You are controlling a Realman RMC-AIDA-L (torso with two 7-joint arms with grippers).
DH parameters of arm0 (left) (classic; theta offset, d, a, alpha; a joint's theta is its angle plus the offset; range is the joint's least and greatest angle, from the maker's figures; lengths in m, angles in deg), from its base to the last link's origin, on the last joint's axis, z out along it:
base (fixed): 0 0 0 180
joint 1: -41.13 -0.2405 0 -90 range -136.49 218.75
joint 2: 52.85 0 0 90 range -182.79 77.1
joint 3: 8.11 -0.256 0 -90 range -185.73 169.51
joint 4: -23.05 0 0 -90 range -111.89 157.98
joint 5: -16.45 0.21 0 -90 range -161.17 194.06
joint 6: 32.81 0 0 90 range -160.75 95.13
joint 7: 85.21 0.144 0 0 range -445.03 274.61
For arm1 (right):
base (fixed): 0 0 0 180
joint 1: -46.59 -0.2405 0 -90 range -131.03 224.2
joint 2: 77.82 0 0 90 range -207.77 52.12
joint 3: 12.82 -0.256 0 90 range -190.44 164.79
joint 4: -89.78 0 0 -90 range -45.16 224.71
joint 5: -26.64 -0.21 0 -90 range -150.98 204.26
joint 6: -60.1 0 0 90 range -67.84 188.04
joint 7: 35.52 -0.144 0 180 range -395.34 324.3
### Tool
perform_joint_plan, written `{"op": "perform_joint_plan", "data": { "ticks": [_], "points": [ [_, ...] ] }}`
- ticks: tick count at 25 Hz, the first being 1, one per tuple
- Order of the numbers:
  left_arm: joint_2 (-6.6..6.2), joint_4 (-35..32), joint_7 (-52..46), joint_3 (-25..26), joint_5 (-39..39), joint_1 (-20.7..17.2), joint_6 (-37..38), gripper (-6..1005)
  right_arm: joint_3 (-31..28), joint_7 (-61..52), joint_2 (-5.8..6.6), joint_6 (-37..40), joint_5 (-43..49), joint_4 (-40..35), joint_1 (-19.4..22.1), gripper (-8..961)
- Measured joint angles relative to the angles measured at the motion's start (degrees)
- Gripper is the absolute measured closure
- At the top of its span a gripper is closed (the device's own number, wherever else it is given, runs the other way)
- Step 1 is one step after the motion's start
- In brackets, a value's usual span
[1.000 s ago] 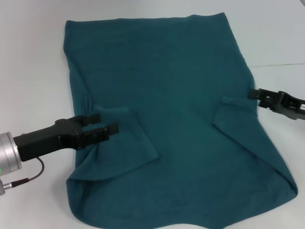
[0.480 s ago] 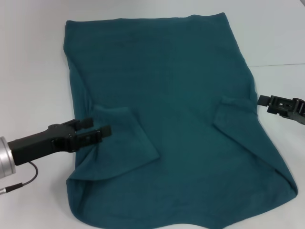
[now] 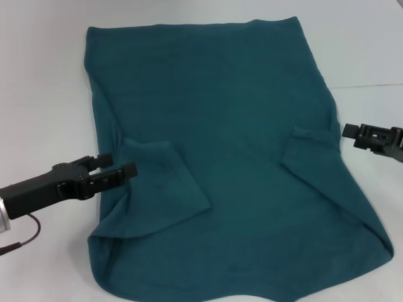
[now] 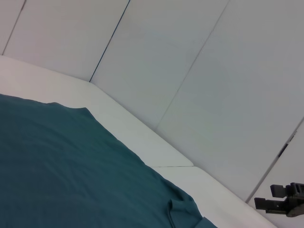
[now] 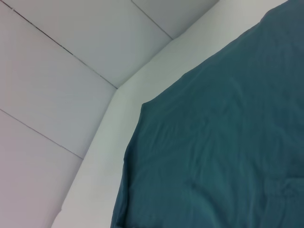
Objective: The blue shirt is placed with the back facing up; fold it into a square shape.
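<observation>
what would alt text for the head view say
A blue shirt lies back up on a white table, both sleeves folded inward. The left pincer, open, sits at the shirt's left edge by the folded sleeve; the right pincer hovers just off its right edge.

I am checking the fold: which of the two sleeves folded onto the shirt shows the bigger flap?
The sleeve on the robot's left side of the blue shirt, beside the left pincer; the right sleeve shows a smaller flap.

Left gripper (image 3: 119, 165) open; right gripper (image 3: 350, 133) seemingly empty
</observation>
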Motion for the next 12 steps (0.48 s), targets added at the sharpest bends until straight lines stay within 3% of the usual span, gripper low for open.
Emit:
{"op": "perform_joint_plan", "data": {
  "ticks": [12],
  "points": [
    [-0.17,-0.2,-1.2,-0.07,0.84,0.14,0.09,124,-0.07,-2.54,0.92,-0.03,2.27,-0.47,0.15,253]
  ]
}}
